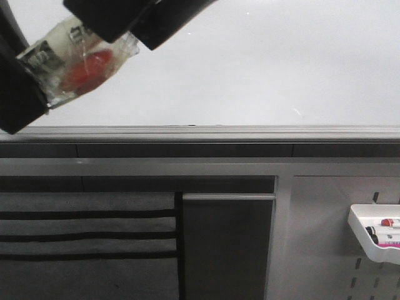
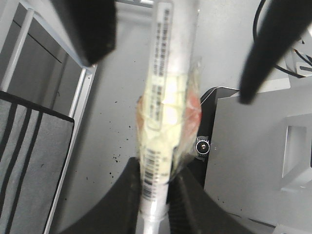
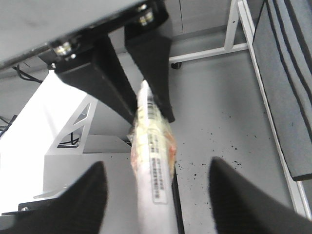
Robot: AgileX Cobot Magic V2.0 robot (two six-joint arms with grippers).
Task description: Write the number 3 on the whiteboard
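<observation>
The whiteboard (image 1: 262, 62) fills the upper front view above its grey bottom rail (image 1: 219, 132). No number 3 shows on it. A white marker (image 1: 81, 62), wrapped in clear tape with a red patch and a barcode label, hangs in front of the board's upper left. My left gripper (image 2: 155, 170) is shut on the marker (image 2: 165, 97) near one end. My right gripper (image 3: 157, 165) is open, its fingers (image 3: 92, 195) spread wide on either side of the marker (image 3: 151, 146) without touching it. The marker's tip is hidden.
Below the rail, a small white tray (image 1: 375, 240) with markers hangs on a grey pegboard panel (image 1: 325, 250) at the lower right. A grey striped cloth (image 1: 87, 237) hangs at the lower left and a dark panel (image 1: 228, 250) in the middle.
</observation>
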